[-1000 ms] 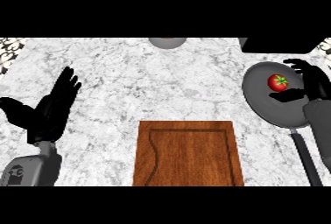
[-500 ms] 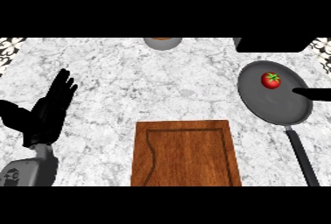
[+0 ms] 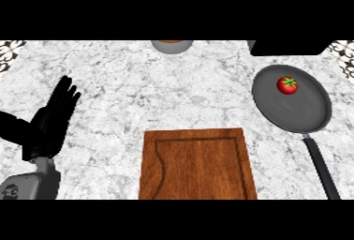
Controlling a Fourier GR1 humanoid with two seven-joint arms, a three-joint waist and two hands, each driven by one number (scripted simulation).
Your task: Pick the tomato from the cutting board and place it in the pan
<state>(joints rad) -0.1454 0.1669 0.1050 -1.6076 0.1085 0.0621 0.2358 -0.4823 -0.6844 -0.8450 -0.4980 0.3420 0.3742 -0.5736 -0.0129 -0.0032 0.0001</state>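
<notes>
A red tomato (image 3: 287, 85) with a green stem lies inside the dark grey pan (image 3: 304, 112), near its far rim. The pan's black handle runs toward the lower right edge. The wooden cutting board (image 3: 198, 164) sits at the bottom centre with nothing on it. My left hand (image 3: 50, 123) rests open at the left, fingers straight and pointing up, well apart from the board. My right hand shows nowhere in the head view.
A grey bowl (image 3: 171, 45) stands at the counter's far edge, centre. A black block (image 3: 287, 47) occupies the far right corner beyond the pan. The counter is white marble.
My right hand has let go of the tomato and pulled back out of view at the right. The tomato stays in the pan. The left hand has not moved.
</notes>
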